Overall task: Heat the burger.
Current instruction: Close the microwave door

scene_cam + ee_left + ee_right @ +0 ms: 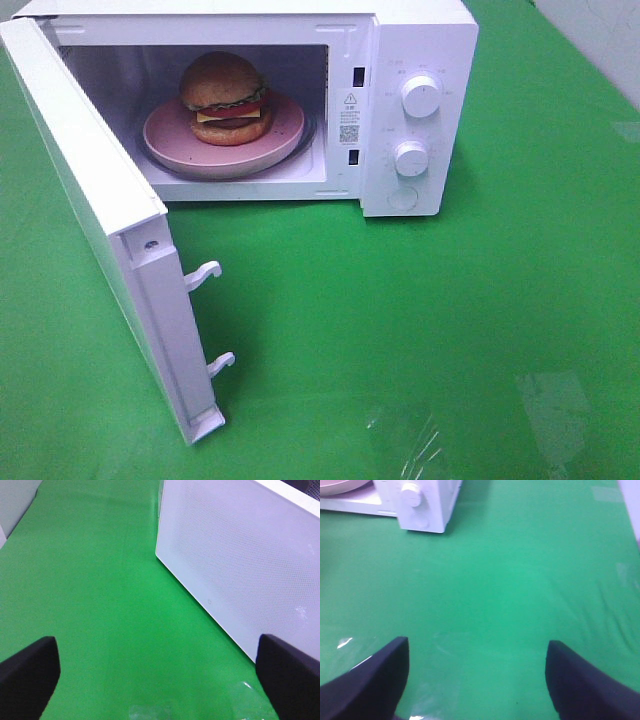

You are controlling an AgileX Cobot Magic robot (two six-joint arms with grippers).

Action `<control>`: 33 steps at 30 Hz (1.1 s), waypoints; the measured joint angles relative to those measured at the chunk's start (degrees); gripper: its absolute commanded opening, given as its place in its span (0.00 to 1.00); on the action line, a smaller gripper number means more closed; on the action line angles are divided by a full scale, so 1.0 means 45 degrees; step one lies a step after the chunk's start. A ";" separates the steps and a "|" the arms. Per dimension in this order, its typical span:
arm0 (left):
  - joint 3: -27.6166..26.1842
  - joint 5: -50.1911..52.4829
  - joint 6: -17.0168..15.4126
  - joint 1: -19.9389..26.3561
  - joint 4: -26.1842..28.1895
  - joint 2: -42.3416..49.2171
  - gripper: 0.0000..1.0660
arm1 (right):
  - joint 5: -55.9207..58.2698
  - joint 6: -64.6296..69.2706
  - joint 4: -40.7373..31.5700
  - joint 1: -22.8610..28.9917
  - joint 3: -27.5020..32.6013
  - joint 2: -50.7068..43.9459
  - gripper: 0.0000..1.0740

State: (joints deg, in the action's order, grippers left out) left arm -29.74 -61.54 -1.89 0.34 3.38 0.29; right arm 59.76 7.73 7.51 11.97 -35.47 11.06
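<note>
The burger (226, 97) sits on a round pink plate (285, 130) inside the white microwave (420, 60), whose door (110, 230) hangs wide open to the left. Neither arm shows in the exterior high view. In the left wrist view my left gripper (160, 675) is open, its dark fingers (27, 672) spread over green cloth, with the outer face of the microwave door (240, 555) just ahead. My right gripper (477, 680) is open too, empty, above the cloth, the microwave's knob panel (415, 500) farther off.
Green cloth (450, 330) covers the whole table. The microwave has two white knobs (420, 95) on its right panel. Two door latches (205, 272) stick out from the open door's edge. A clear plastic patch (410, 435) lies near the front edge.
</note>
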 measured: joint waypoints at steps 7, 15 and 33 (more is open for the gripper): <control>0.0000 0.0000 0.0000 0.0000 0.0000 0.0000 0.93 | -0.0993 0.0089 -0.0013 -0.1197 0.1197 -0.1617 0.69; 0.0000 0.0000 0.0000 0.0000 0.0000 0.0000 0.93 | -0.0942 0.0089 -0.0038 -0.1604 0.1604 -0.2508 0.68; 0.0000 0.0000 0.0000 0.0000 0.0000 0.0000 0.93 | -0.0942 0.0089 -0.0038 -0.1719 0.1630 -0.2508 0.66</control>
State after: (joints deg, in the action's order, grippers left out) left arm -29.74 -61.54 -1.89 0.34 3.38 0.29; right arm 55.52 8.14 7.33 4.24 -28.13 -0.23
